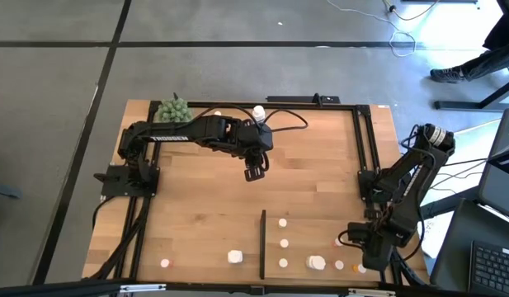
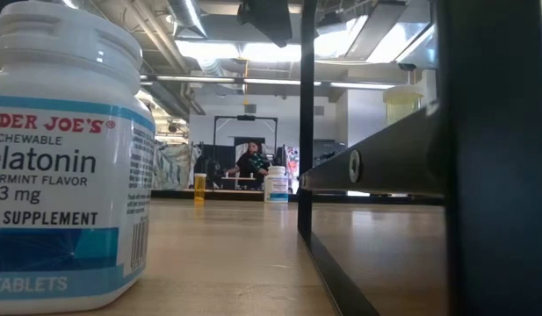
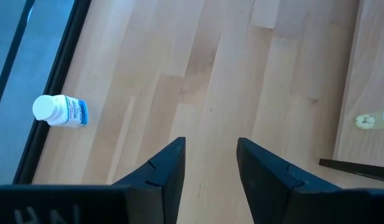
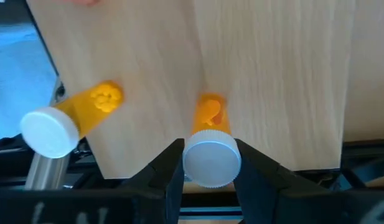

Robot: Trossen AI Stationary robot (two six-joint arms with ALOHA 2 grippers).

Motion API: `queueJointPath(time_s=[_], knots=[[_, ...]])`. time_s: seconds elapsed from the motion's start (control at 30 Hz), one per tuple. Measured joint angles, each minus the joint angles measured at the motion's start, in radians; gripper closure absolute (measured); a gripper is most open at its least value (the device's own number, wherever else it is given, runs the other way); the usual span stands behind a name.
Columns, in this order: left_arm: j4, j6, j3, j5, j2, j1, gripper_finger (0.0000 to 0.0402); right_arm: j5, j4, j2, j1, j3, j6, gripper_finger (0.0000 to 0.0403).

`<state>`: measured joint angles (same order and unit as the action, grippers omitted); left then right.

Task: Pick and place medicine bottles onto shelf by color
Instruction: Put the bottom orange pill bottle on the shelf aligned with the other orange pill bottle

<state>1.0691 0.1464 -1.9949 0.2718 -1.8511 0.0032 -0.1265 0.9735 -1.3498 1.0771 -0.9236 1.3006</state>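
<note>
At the near right corner of the wooden table (image 1: 205, 206), the right gripper (image 4: 208, 163) is positioned over a small orange white-capped medicine bottle (image 4: 210, 149) on the pale wood shelf panel (image 4: 272, 74). The left gripper (image 3: 210, 168) hangs mid-table with fingers narrowly apart, holding nothing.

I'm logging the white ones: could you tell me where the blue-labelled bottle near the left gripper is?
The blue-labelled bottle stands at the table's far edge, just behind the open left gripper.

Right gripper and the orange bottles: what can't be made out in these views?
- Right gripper: fingers flank an orange bottle; contact unclear. High view: arm covers it.
- Melatonin bottle: low view's edge cuts its label.
- Far orange bottle: too small to read.
- Left gripper: open, empty.
</note>
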Motion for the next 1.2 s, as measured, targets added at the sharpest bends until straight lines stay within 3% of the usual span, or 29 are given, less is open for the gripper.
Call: queueJointPath(time_s=[0.5, 0.6, 0.87, 1.2], knots=[[0.000, 0.000, 0.000, -0.013, 0.000, 0.000, 0.0264, -0.002, -0.013, 0.000, 0.000, 0.006, -0.008, 0.0281], [-0.006, -0.032, 0.000, -0.126, 0.000, 0.000, 0.0264, -0.005, -0.013, 0.000, -0.001, 0.006, -0.012, 0.0281], [-0.040, -0.115, 0.000, -0.552, 0.000, -0.001, 0.0264, -0.006, -0.013, 0.000, -0.001, 0.006, -0.012, 0.0280], [-0.069, -0.123, 0.000, -0.593, 0.000, 0.001, 0.0264, -0.007, -0.008, -0.004, -0.001, 0.012, -0.011, 0.0245]])
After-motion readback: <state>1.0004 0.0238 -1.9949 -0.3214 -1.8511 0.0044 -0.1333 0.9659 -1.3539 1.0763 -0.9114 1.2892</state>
